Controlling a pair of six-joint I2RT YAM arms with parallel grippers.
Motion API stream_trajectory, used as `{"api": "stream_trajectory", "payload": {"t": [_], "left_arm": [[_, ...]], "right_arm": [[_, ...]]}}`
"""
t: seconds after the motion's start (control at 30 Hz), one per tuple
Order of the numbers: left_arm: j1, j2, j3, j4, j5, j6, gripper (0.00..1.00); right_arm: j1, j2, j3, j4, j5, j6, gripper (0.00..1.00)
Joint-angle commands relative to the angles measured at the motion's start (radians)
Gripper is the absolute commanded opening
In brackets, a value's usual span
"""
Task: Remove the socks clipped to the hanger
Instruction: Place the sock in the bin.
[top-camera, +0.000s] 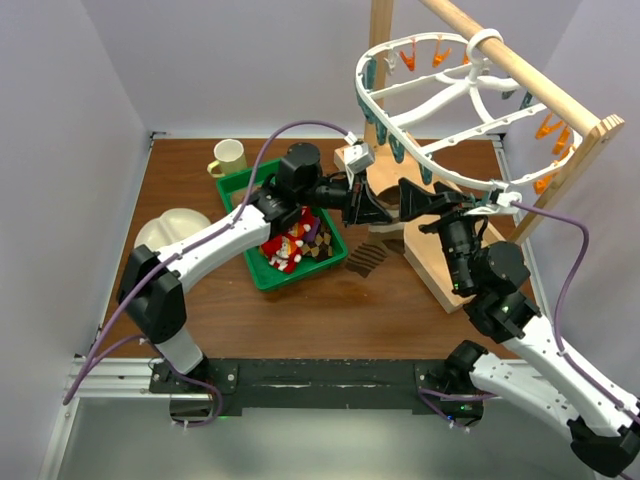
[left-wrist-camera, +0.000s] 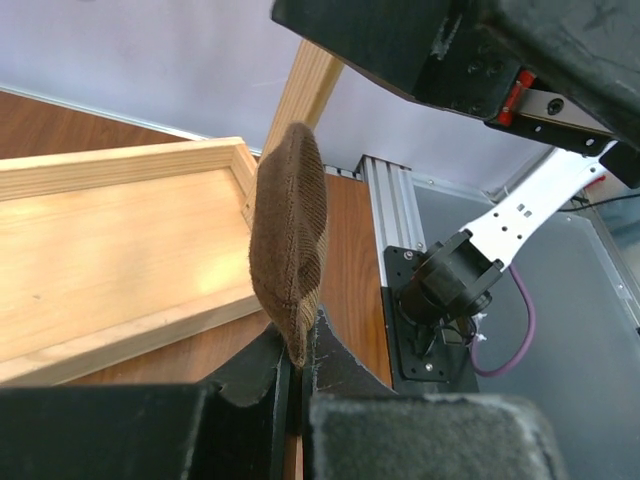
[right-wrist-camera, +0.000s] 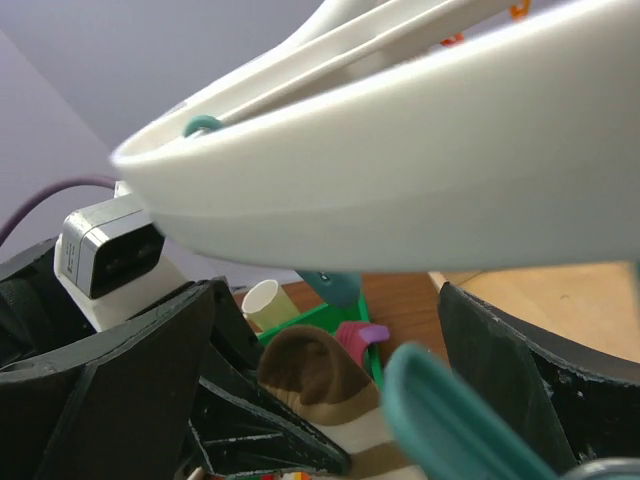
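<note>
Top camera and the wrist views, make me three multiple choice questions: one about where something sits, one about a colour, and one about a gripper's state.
1. Where does the green bin sit?
A. hanging on the rail
B. on the table, left of the wooden stand
C. on the stand's base

2. What colour is the sock in the left gripper?
A. brown
B. blue
C. white

3. What is the left gripper's state?
A. open wide and empty
B. shut on a mug
C. shut on the sock

Answers:
1. B, the top view shows the bin on the tabletop beside the stand.
2. A, the left wrist view shows ribbed brown fabric.
3. C, the gripper pinches the sock partway along, with no gap showing.
</note>
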Motion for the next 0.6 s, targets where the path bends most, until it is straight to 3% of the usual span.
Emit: {"api": "stream_trajectory", "payload": {"t": [0.0, 0.57], "left_arm": [[0.017, -0.070, -0.022, 0.008, -0.057, -0.007, 0.00], [0.130, -0.195, -0.182, 0.074, -0.312, -0.134, 0.00]], "right_arm": [[-0.003, -0.029, -0.002, -0.050, -0.032, 0.026, 0.98], [-0.002, -0.079, -0.037, -0.277, -0.117, 0.046, 0.99]]}}
